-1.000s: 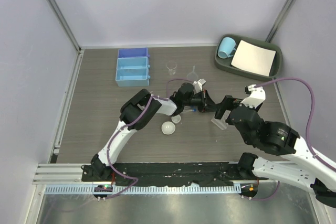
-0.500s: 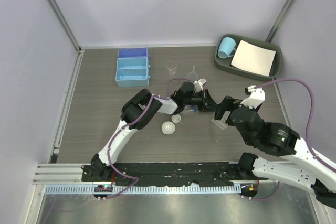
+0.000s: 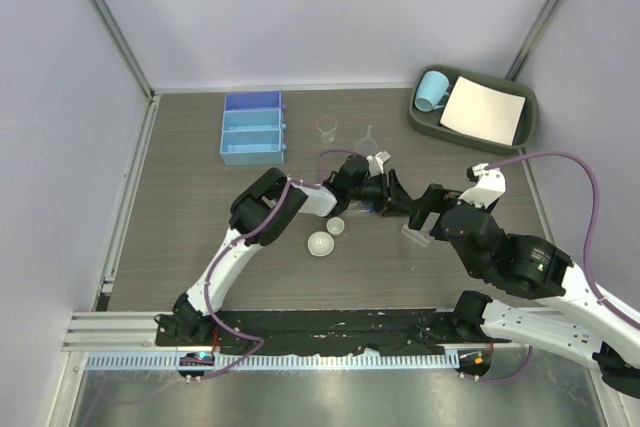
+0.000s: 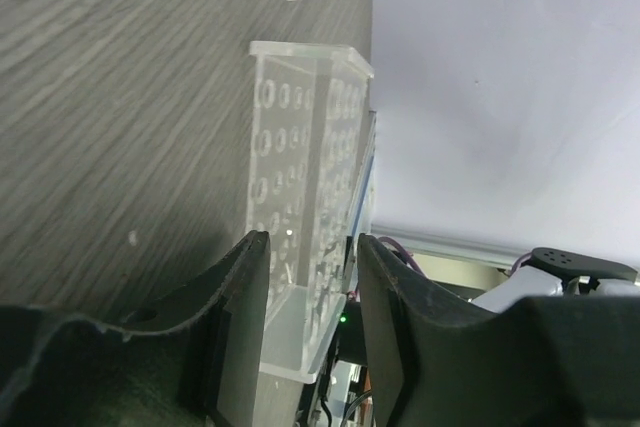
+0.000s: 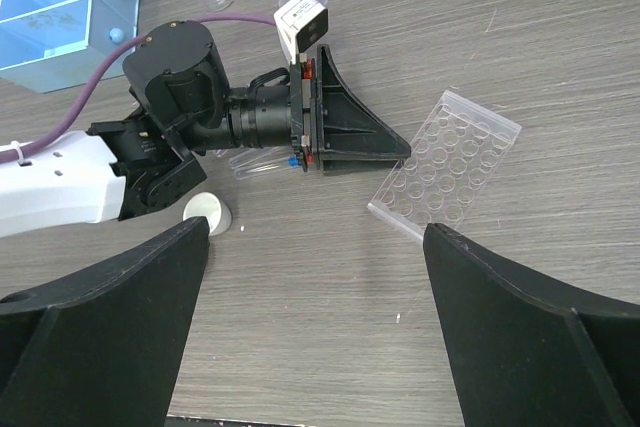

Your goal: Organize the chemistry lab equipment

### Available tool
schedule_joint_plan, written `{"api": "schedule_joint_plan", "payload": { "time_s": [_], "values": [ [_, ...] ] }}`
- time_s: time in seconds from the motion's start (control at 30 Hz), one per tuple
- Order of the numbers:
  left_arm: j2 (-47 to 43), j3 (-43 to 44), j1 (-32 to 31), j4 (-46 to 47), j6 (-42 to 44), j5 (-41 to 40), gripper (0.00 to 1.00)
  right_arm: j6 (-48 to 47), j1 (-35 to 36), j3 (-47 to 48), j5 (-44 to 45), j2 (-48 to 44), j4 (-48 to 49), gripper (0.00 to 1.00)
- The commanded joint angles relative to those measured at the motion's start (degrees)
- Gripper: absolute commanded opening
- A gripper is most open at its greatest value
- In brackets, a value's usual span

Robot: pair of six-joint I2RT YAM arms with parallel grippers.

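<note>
The clear plastic tube rack [image 5: 447, 167] lies flat on the table, also seen in the top view [image 3: 414, 234]. My left gripper [image 5: 402, 152] is open and turned on its side. Its jaws stand either side of the rack's near edge [image 4: 300, 177] with gaps showing. My right gripper [image 5: 318, 230] is wide open and empty, hovering above the table just near of the rack. Blue-capped tubes [image 5: 262, 162] lie under the left wrist. Two white dishes [image 3: 336, 226] [image 3: 320, 243] sit near the left forearm. A clear beaker [image 3: 326, 131] and a funnel [image 3: 368, 136] stand further back.
A blue compartment box [image 3: 252, 127] stands at the back left. A dark green tray [image 3: 424, 127] at the back right holds a light-blue mug [image 3: 431, 90] and a white paper sheet [image 3: 484, 110]. The two arms are close together at the table's middle.
My left gripper has edged slightly right, toward the rack. The right arm has barely moved.
</note>
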Motion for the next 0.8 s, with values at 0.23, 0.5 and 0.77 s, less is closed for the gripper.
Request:
{"api": "schedule_joint_plan", "payload": {
  "time_s": [0.23, 0.5, 0.77],
  "values": [
    [-5.3, 2.2, 0.7, -12.7, 8.9, -2.2, 0.49, -0.7, 0.0, -0.9, 0.4, 0.1, 2.8, 0.94],
    [-12.2, 3.4, 1.3, -26.5, 17.7, -6.0, 0.49, -1.8, 0.0, -1.2, 2.1, 3.4, 3.7, 0.94],
    [-22.2, 6.1, 1.5, -46.8, 28.0, -13.9, 0.49, -3.1, 0.0, -1.8, 3.0, 7.3, 7.1, 0.94]
  ]
}}
